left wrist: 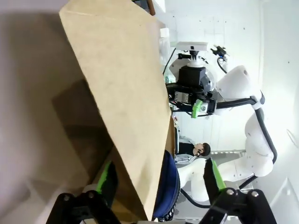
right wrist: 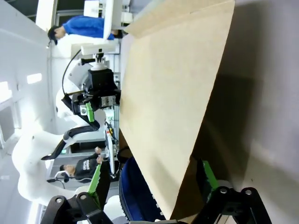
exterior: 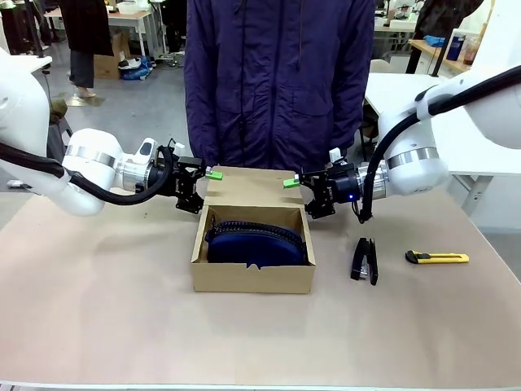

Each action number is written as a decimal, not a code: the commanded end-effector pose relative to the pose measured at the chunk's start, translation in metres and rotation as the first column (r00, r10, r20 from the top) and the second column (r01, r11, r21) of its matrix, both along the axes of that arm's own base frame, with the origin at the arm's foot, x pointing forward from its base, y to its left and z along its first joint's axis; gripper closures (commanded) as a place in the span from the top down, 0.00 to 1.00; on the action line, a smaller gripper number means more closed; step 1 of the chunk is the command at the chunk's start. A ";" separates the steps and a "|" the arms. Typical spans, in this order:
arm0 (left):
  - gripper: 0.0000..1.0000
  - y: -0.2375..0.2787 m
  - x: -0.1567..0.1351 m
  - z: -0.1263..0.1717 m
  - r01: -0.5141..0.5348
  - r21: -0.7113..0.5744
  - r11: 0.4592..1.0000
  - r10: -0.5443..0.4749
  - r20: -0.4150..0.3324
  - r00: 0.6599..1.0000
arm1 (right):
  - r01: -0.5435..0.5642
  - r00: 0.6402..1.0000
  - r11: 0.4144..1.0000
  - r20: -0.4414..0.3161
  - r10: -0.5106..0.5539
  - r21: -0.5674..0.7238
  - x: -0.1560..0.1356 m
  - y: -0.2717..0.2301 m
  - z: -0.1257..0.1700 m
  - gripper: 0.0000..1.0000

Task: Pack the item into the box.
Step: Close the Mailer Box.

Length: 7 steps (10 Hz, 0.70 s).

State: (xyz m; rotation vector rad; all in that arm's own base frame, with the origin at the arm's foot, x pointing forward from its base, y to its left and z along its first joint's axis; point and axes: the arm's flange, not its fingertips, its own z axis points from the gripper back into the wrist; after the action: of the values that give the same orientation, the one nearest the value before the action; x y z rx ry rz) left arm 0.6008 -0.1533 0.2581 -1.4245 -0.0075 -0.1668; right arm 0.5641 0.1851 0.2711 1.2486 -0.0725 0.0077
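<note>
The brown cardboard box (exterior: 252, 275) sits mid-table with its lid (exterior: 254, 186) standing up at the back. Inside lies the item, a navy zipped pouch (exterior: 256, 243), filling the box's width. My left gripper (exterior: 205, 189) is at the lid's left edge and my right gripper (exterior: 303, 198) at its right edge. In the left wrist view the left gripper (left wrist: 160, 179) is open, its jaws straddling the lid (left wrist: 117, 93), with the pouch (left wrist: 168, 186) beyond. The right wrist view shows the right gripper (right wrist: 150, 179) open around the lid (right wrist: 173, 93), above the pouch (right wrist: 135, 191).
A black stapler (exterior: 364, 261) and a yellow-and-black utility knife (exterior: 437, 258) lie to the right of the box. A person in a dark jacket (exterior: 277, 81) stands close behind the lid at the table's far edge. Bare table (exterior: 98, 309) lies in front and to the left.
</note>
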 end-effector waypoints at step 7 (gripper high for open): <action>0.78 -0.003 0.003 -0.002 0.040 -0.017 0.999 -0.040 0.015 0.999 | 0.016 1.000 0.999 0.016 -0.016 0.035 0.007 -0.002 0.002 0.75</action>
State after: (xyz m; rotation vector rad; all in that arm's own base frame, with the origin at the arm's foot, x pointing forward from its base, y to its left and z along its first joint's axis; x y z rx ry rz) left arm 0.6014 -0.1566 0.2567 -1.4338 0.0044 -0.1797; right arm 0.5700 0.1822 0.2728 1.2582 -0.0718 0.0001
